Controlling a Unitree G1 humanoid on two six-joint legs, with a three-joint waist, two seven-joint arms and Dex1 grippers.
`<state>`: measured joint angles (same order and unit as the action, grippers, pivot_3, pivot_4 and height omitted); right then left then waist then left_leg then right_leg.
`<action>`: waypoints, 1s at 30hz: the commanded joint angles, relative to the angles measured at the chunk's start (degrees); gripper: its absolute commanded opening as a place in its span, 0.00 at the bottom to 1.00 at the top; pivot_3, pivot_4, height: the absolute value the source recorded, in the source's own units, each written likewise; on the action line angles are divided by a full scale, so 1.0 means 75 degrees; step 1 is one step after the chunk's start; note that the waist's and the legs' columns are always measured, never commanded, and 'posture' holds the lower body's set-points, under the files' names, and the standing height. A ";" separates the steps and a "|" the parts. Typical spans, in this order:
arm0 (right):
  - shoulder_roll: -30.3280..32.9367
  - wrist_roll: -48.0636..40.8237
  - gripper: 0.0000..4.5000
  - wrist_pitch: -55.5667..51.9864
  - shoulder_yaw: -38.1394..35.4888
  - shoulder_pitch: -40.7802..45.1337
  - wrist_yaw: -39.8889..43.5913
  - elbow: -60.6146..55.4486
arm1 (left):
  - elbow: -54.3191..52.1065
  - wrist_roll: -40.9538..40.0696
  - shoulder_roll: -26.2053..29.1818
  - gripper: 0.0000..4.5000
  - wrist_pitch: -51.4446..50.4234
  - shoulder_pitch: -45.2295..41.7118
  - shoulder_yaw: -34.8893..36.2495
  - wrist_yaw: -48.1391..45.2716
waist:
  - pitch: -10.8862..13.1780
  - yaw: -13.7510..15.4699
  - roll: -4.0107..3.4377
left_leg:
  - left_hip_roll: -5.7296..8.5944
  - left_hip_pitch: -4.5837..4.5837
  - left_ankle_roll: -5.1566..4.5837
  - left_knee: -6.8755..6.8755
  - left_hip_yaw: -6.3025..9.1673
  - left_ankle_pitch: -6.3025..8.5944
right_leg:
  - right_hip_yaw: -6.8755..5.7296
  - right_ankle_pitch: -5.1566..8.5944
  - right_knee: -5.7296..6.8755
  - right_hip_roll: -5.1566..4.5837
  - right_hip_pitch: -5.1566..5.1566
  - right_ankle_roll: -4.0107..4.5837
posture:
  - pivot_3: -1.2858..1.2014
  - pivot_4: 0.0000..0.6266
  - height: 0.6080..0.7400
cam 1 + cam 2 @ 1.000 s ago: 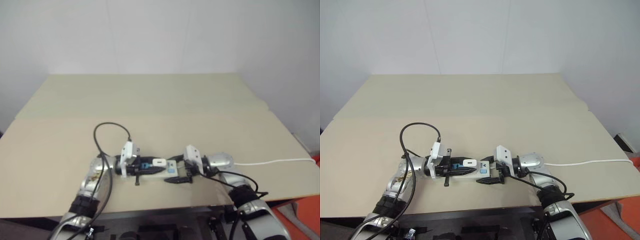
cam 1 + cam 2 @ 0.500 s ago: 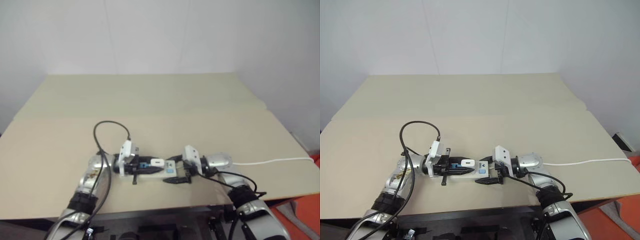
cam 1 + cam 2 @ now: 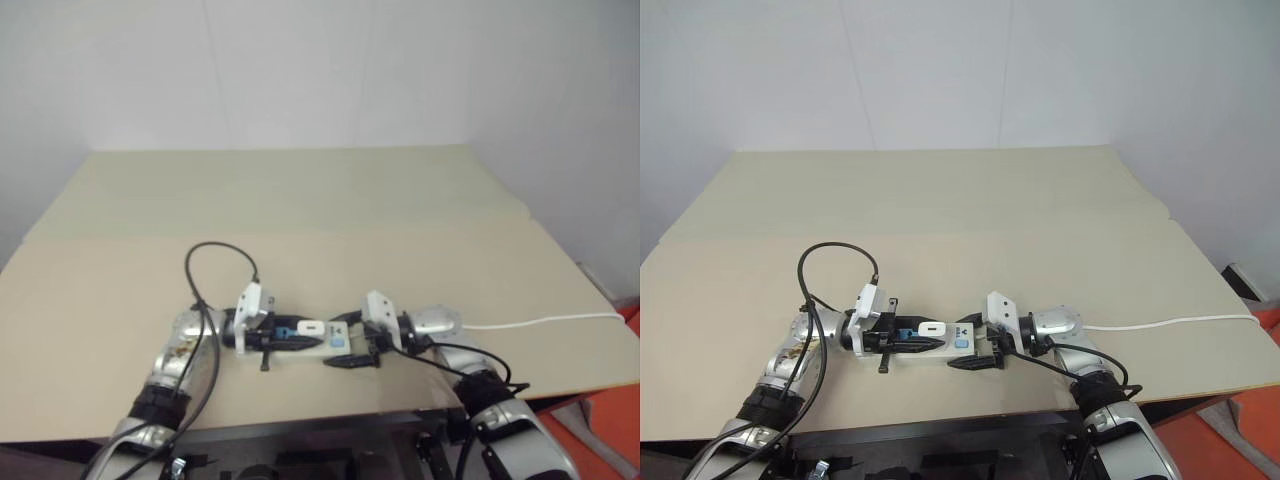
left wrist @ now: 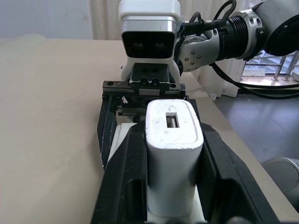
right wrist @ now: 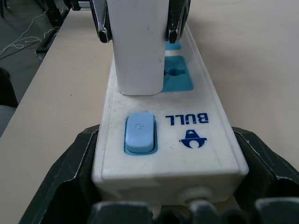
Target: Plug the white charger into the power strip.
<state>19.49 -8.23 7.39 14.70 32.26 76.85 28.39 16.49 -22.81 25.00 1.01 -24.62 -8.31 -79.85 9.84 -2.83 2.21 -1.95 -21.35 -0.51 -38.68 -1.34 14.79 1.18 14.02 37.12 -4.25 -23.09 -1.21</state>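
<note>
**Charger sitting on the strip, both pincers clamped on**

So the power strip [image 3: 940, 345] is lying flat near the front edge of the tan counter [image 3: 940, 200], and everything here happens around it. The white charger [image 3: 932, 327] stands upright on top of the strip, over the socket next to the switch end. From the right wrist view you can see the charger's [image 5: 138, 44] base meeting the strip's [image 5: 168, 135] top face, covering that socket, with a blue socket face [image 5: 176, 77] showing just beyond it. Whether the prongs are fully seated I can't tell, they're hidden.

The left pincer [image 4: 174, 154] comes in from the strip's far end, the one away from the switch, and it's squeezed tight on the charger [image 4: 174, 140], one black finger [image 4: 128, 172] against each side of it.

The right pincer [image 5: 166, 186] is at the switch end of the strip, black fingers [image 5: 70, 172] pressed on both long sides of the strip body, so it's gripping the strip. The light blue switch [image 5: 139, 132] and the blue "BULL" logo [image 5: 185, 119] sit right between those fingers.

The strip's white cord [image 3: 1170, 323] runs off from the switch end, past the right arm, toward the counter's right edge. A black cable [image 3: 830, 265] loops up over the counter on the strip's other side, by the left arm.
</note>
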 commanded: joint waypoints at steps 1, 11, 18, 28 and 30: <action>0.0190 0.0062 0.76 -0.0096 0.0169 -0.0140 0.0318 0.0088 | 0.0307 0.0392 0.0552 0.22 -0.0387 0.0306 0.0177 0.0329 | 0.0000 0.0000 0.0000 | 0.0000 0.0000 0.0000 0.0000 0.0000 0.0000 | 0.0000 0.0000 0.0000 0.0000 0.0000 0.0000 | 0.52 0.24 1.00; 0.0172 0.0049 0.76 -0.0086 0.0189 -0.0135 0.0320 0.0100 | -0.0330 0.0363 0.0588 0.22 -0.0844 0.0558 -0.0002 0.0609 | -0.0001 0.0000 -0.0002 | 0.0000 0.0001 0.0000 0.0002 0.0000 0.0000 | 0.0001 0.0000 -0.0001 0.0000 0.0000 0.0000 | 0.52 0.24 1.00; 0.0149 0.0044 0.76 -0.0062 0.0219 -0.0099 0.0331 0.0145 | -0.0365 0.0304 0.0608 0.38 -0.0519 0.0706 0.0044 0.0495 | -0.0003 -0.0009 -0.0006 | -0.0001 0.0004 0.0000 0.0006 -0.0002 0.0000 | 0.0003 0.0000 -0.0002 0.0000 0.0000 0.0000 | 0.52 0.24 1.00; 0.0143 0.0013 0.76 -0.0051 0.0238 -0.0081 0.0345 0.0169 | -0.0263 0.0260 0.0557 0.99 -0.0290 0.0659 0.0117 0.0365 | -0.0056 0.0072 -0.0092 | 0.0010 0.0008 -0.0001 0.0010 -0.0011 0.0001 | 0.0004 0.0002 -0.0008 -0.0011 0.0010 -0.0002 | 0.52 0.24 1.00; 0.0134 0.0012 0.76 -0.0042 0.0243 -0.0070 0.0351 0.0186 | -0.0274 0.0238 0.0561 0.99 -0.0315 0.0629 0.0147 0.0343 | -0.0056 0.0073 -0.0093 | 0.0010 0.0008 -0.0001 0.0010 -0.0012 0.0001 | 0.0003 0.0002 -0.0008 -0.0010 0.0010 -0.0002 | 0.52 0.24 1.00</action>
<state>20.39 -8.68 7.41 15.01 32.38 77.48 29.22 12.59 -22.17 29.41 -0.96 -20.73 -6.10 -77.04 9.42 -2.28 1.51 -1.87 -21.29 -0.52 -38.60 -1.43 14.80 1.21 14.04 37.05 -4.33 -23.01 -1.22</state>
